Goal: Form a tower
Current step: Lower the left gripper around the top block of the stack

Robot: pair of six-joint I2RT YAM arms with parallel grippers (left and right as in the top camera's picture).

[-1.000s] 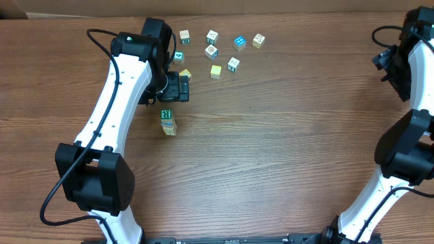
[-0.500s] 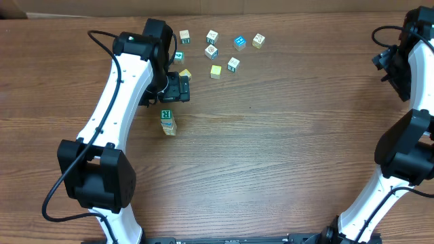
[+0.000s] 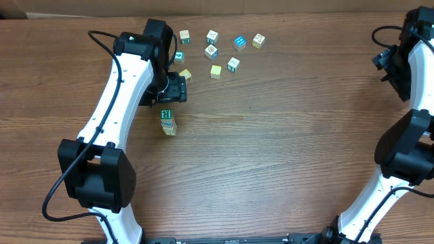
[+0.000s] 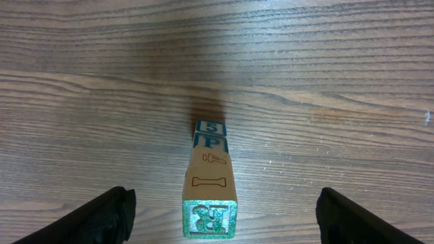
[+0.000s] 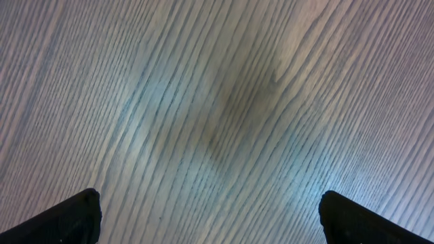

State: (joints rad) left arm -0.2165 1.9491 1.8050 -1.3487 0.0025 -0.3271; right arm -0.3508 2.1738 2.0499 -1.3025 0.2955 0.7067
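The left end effector (image 4: 225, 203) hangs over the surface (image 3: 285, 156) with its fingers (image 4: 108, 215) spread wide and nothing between them touched. The tower (image 4: 210, 183) stands just on its near side, upright, its long axis rising toward the wrist camera, green top cube closest to the lens. The left arm is by far the nearer. The right end effector (image 5: 210, 207), likewise spread and empty, looks down on bare wood well off to the right. Loose cubes (image 3: 215, 70) lie scattered on the far side, two of them partly tucked beside the left wrist. Foreshortening makes the cube count uncertain, the top letter is unreadable, and both sets of fingertips are cut off at the frame edge.
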